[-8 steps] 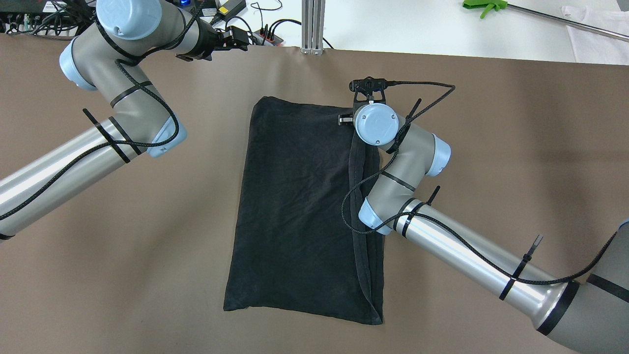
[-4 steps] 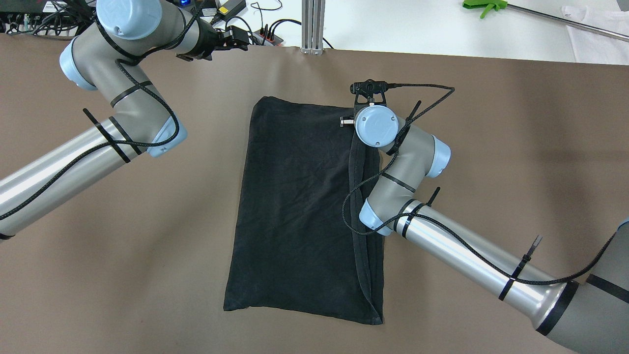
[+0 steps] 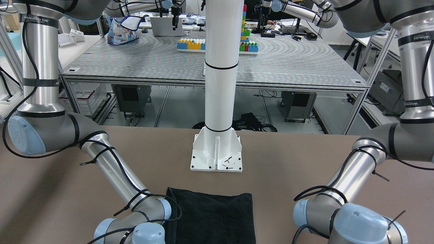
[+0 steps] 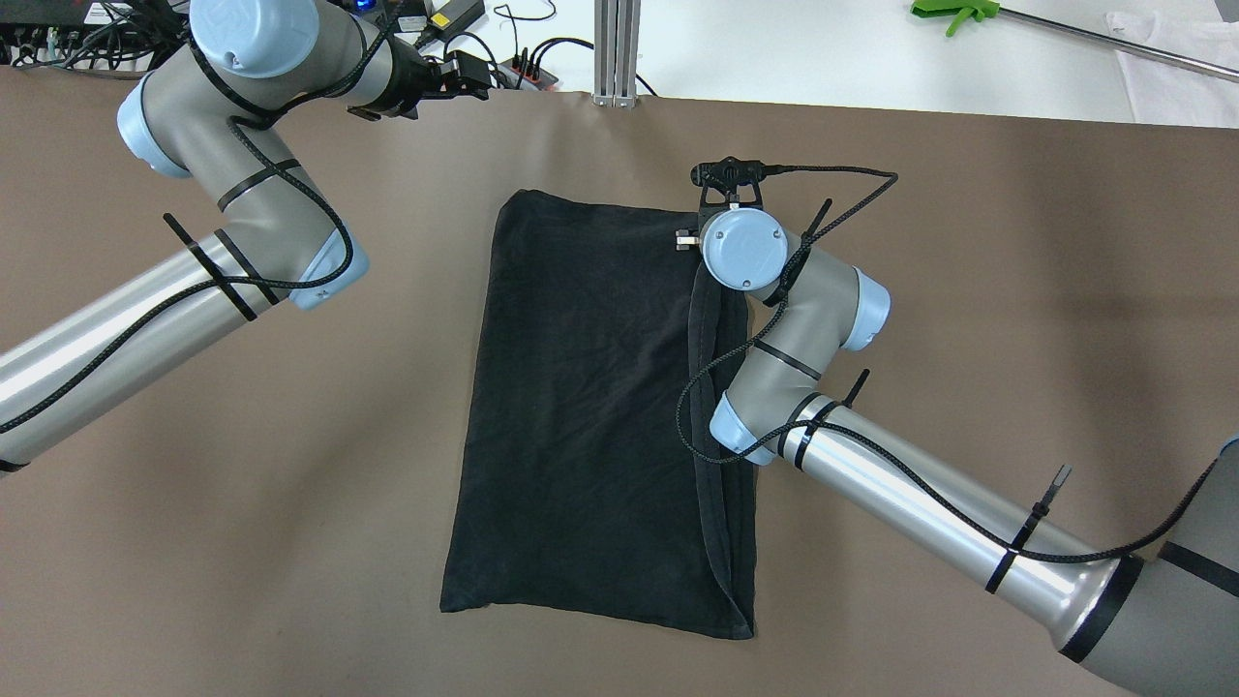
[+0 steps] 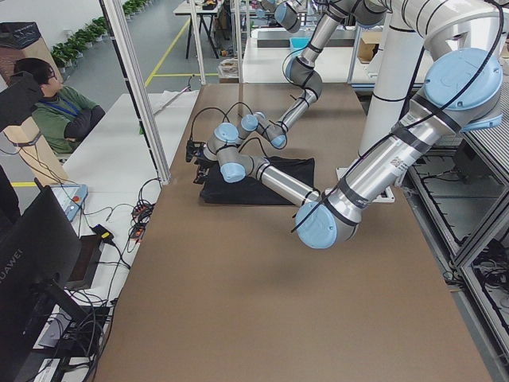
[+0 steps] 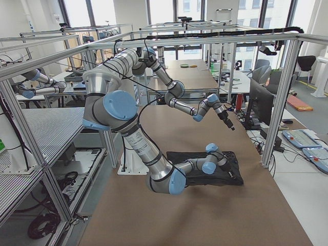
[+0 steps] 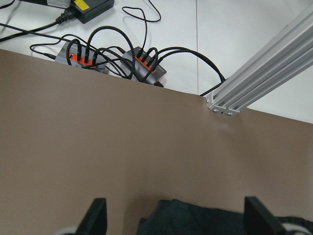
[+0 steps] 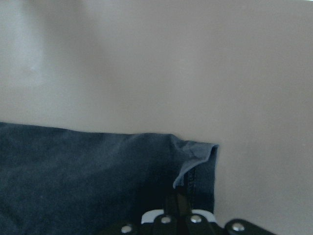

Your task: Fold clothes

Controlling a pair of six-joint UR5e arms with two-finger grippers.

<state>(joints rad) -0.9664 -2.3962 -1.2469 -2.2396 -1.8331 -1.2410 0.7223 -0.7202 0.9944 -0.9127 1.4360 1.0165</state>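
The black garment [image 4: 590, 416] lies flat on the brown table as a tall rectangle, its right side folded over into a narrow strip. It also shows in the front-facing view [image 3: 213, 217]. My right gripper [image 4: 688, 238] is down at the garment's far right corner. In the right wrist view its fingers [image 8: 177, 198] are together on the fabric, and the corner [image 8: 195, 159] curls up. My left gripper [image 4: 471, 79] hovers at the table's far edge, away from the garment. In the left wrist view the left gripper [image 7: 178, 220] is open wide and empty.
An aluminium post [image 4: 617, 48] stands at the far edge, with power strips and cables [image 4: 528, 63] beside it. A green tool [image 4: 953, 12] and a white cloth [image 4: 1171, 58] lie on the white table beyond. The white pillar's base [image 3: 217, 154] stands behind the garment.
My right gripper's fingers have drawn together at the garment's far right corner, and the wrist has shifted slightly right. The left arm has not moved.
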